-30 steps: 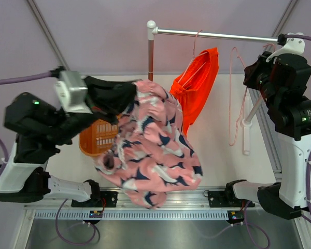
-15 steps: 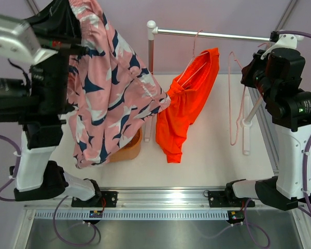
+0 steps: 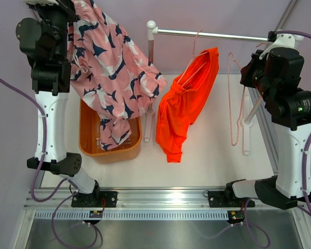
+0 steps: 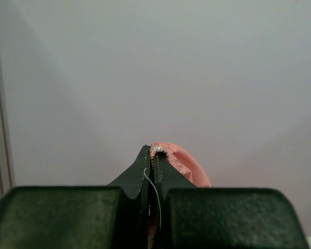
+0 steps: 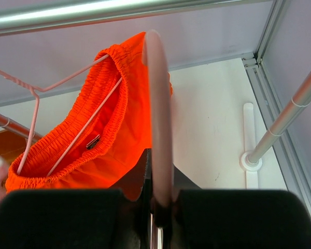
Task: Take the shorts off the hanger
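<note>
Wall (image 4: 155,62) beyond; pink shorts (image 4: 184,166) seemingly behind left claw (image 4: 151,153)

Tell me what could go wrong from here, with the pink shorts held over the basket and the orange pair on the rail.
The left gripper pinches only a thin edge of the pink shorts, so they might slip; much of the cloth hangs outside the basket and could land over its rim. The orange shorts sit bunched on a tilted hanger; with the right gripper shut on the empty hanger, a tug may pull the tilted one off the rail.
</note>
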`<action>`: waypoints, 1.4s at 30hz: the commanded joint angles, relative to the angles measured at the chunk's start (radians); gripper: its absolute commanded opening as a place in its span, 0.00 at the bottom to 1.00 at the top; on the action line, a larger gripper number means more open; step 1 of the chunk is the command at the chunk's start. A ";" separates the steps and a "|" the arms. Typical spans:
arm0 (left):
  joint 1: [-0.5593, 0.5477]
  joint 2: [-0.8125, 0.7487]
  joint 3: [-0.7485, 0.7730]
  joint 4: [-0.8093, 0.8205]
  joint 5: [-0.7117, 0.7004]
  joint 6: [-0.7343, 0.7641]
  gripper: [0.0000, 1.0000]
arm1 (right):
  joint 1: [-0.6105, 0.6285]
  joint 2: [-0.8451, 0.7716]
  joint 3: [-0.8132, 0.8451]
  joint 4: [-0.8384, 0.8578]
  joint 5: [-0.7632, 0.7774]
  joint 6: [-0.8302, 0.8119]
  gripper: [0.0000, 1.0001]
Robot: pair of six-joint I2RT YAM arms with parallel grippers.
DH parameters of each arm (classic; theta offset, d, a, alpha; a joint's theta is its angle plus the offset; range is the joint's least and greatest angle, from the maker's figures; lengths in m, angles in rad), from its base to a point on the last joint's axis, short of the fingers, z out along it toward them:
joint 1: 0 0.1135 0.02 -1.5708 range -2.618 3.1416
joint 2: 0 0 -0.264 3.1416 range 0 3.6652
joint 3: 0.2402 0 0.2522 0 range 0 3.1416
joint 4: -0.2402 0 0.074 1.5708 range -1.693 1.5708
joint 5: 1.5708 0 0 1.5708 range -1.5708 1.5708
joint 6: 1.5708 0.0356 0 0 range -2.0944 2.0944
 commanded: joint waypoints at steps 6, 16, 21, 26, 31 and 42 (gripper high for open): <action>0.037 -0.069 -0.065 0.040 0.145 -0.209 0.00 | 0.006 -0.024 -0.032 0.038 -0.015 -0.016 0.00; 0.037 -0.574 -0.834 0.229 -0.084 -0.182 0.00 | 0.006 -0.042 -0.066 0.042 -0.052 -0.005 0.00; 0.037 -0.777 -1.087 0.237 -0.218 -0.199 0.00 | 0.006 -0.024 -0.046 0.024 -0.096 0.009 0.00; 0.037 -0.912 -1.144 0.185 -0.307 -0.168 0.00 | 0.008 -0.010 -0.042 0.004 -0.115 0.018 0.00; 0.037 -0.949 -1.136 0.125 -0.247 -0.202 0.00 | 0.008 -0.016 -0.065 0.001 -0.133 0.033 0.00; 0.034 -0.580 -1.083 0.013 0.088 -0.324 0.00 | 0.008 -0.027 -0.095 -0.007 -0.116 0.030 0.00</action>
